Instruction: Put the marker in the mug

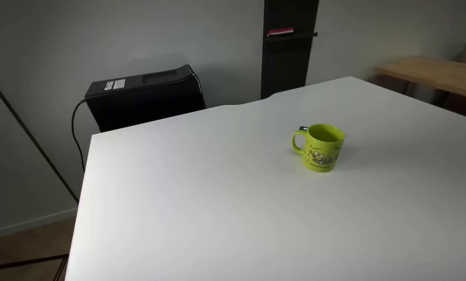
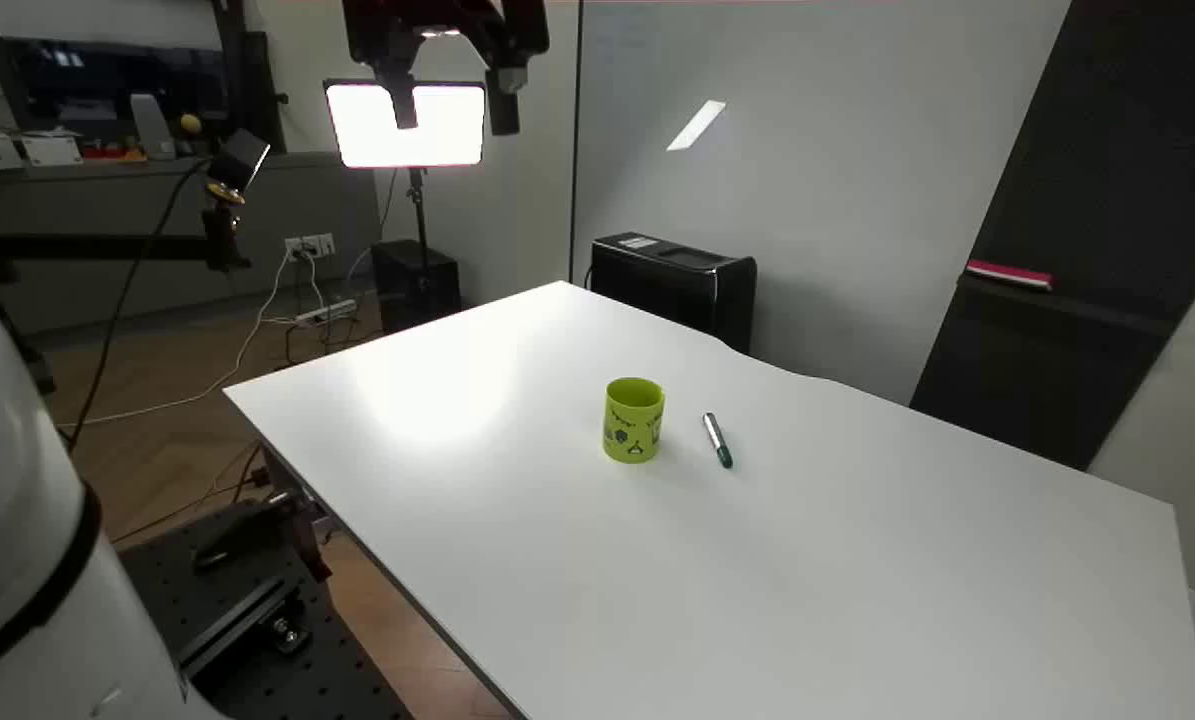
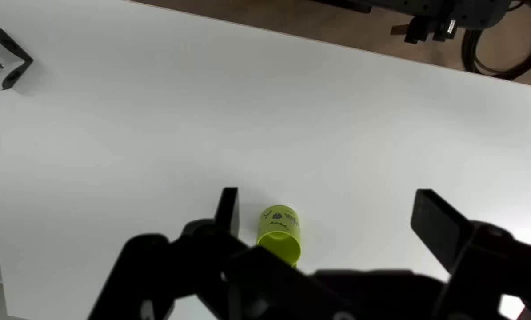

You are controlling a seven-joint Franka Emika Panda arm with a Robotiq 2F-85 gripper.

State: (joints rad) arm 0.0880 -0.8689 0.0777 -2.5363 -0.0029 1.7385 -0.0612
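The lime-green mug stands upright on the white table; it shows in both exterior views [image 1: 322, 152] [image 2: 633, 425] and in the wrist view [image 3: 279, 221]. Its handle shows in an exterior view. The marker [image 2: 717, 441], thin with a silvery body and dark green end, lies on the table a little apart from the mug. In an exterior view only a small end of the marker [image 1: 303, 128] shows behind the mug; it is not visible in the wrist view. My gripper [image 2: 455, 118] is open and empty, high above the table. In the wrist view the gripper's fingers [image 3: 325, 200] are wide apart.
The white table [image 1: 201, 195] has a wavy far edge. A black boxy device [image 2: 672, 285] stands beyond that edge. A grey and black pointed object [image 3: 3, 60] is at the left of the wrist view. A bright lamp panel [image 2: 357, 125] stands behind the gripper.
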